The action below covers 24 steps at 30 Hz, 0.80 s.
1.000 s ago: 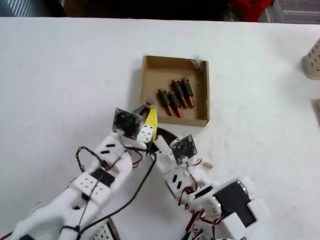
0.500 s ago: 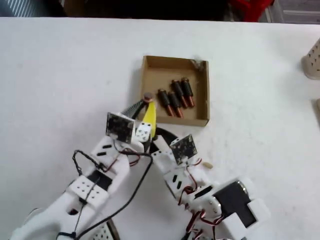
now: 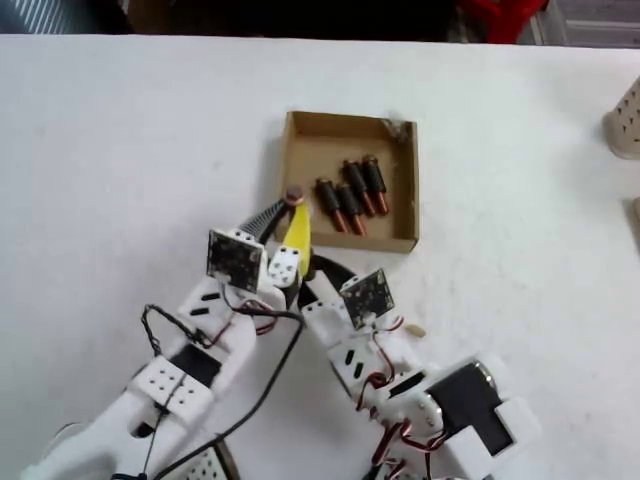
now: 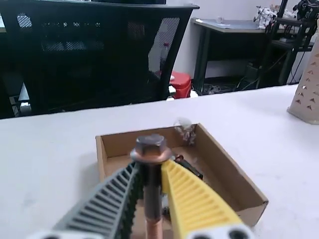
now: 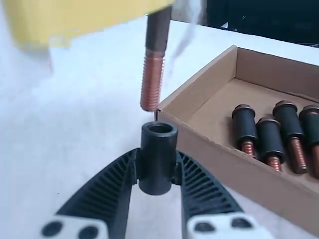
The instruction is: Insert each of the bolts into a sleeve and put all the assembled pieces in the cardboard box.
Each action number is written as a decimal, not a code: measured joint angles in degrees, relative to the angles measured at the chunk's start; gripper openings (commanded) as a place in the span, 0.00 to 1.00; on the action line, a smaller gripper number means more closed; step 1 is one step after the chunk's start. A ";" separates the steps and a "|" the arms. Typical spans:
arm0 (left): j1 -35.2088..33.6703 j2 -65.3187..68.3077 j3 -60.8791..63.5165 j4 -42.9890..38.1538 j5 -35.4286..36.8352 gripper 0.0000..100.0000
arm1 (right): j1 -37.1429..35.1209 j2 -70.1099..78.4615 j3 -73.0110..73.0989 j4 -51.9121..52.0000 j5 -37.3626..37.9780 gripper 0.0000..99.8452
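Setting: office or lab workroom; white worktable (image 3: 120, 150) in the foreground; black mesh office chair (image 4: 99, 50) behind it; dark-legged desk (image 4: 234, 25) against a pale wall; loose cables (image 4: 224, 88) on the floor beneath; red container (image 4: 180, 83) beside the chair.

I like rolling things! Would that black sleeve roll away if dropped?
Probably, if it lands sideways: the sleeve looks round and smooth. Standing on its flat end it may stay put. It seems stiff, holding shape in the right gripper.
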 measured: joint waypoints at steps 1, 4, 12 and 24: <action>0.00 0.00 0.00 1.23 0.00 0.02 | 0.00 0.00 0.00 0.00 0.00 0.02; -0.18 0.00 -0.35 6.33 0.00 0.02 | 0.00 0.00 0.00 0.00 0.00 0.02; 0.35 0.00 -2.81 10.46 0.00 0.02 | 0.35 0.00 0.00 0.00 0.00 0.02; 2.37 0.00 -4.92 10.37 2.64 0.02 | 0.35 0.00 0.09 0.00 0.00 0.02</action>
